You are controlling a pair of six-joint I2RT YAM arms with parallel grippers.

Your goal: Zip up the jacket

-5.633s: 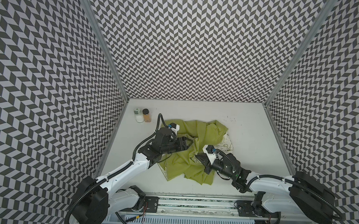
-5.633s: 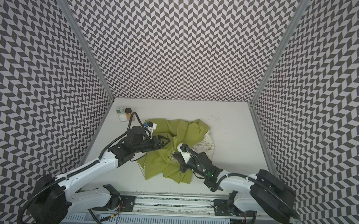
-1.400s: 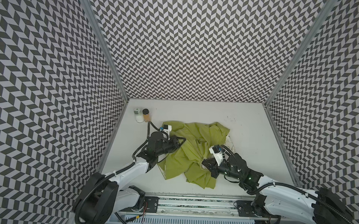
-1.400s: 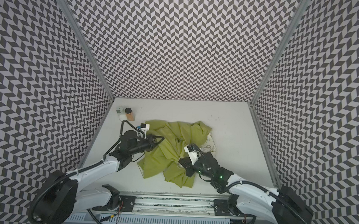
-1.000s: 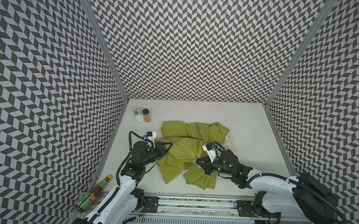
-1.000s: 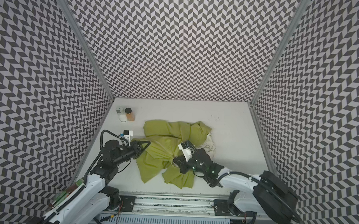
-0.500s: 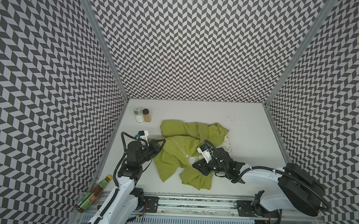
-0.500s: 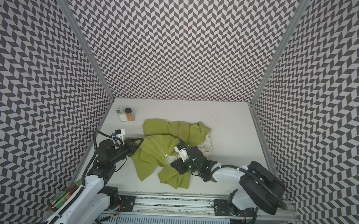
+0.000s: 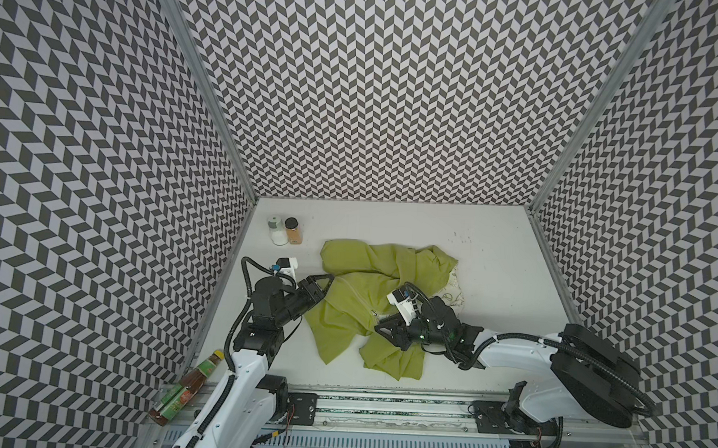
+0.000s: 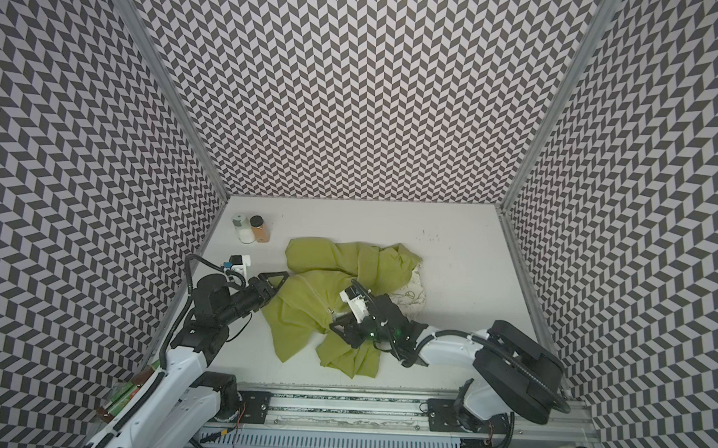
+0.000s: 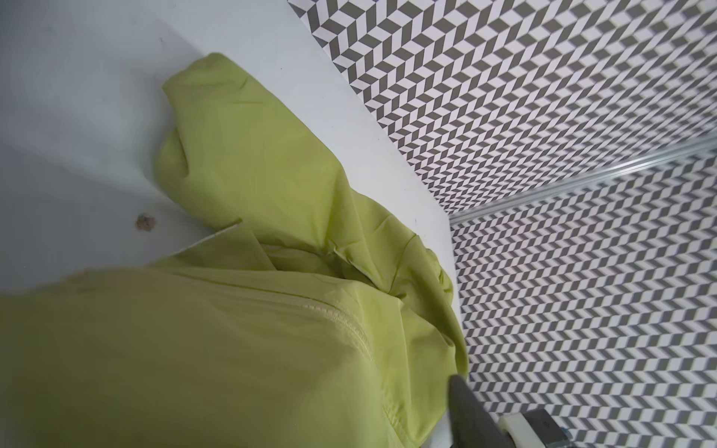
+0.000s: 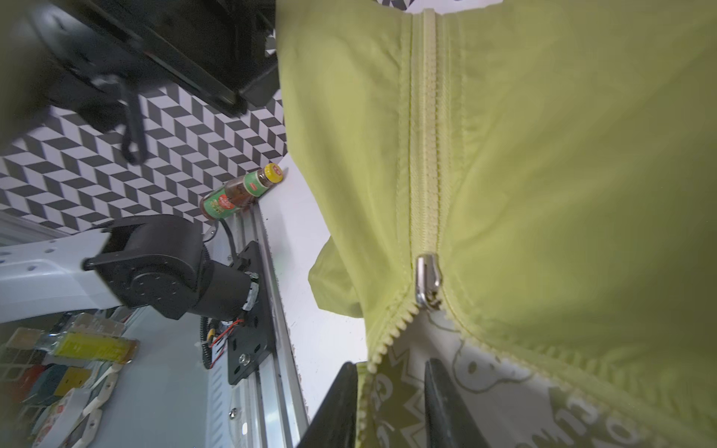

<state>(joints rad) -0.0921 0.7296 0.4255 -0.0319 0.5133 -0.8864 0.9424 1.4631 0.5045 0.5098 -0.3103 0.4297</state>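
Lime-green jacket (image 9: 357,312) lies crumpled, partly zipped, low-centre on the desk (image 9: 493,256) in both top views; my left end effector (image 9: 323,285) gapes at its edge, right end effector (image 12: 390,366) narrowly parted by the slider (image 12: 426,277), which I'd pinch next.

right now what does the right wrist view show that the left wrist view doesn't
Only the right wrist view: the metal zipper slider of the jacket, open teeth parting past it over the printed cream lining, the right gripper with jaws apart, and a sauce bottle lying by the rail. Only the left wrist view: a rounded bunched end of the fabric, a brown spot on the table, and the wall corner. Both: the lime-green jacket, a closed stretch of its zipper, and chevron walls.
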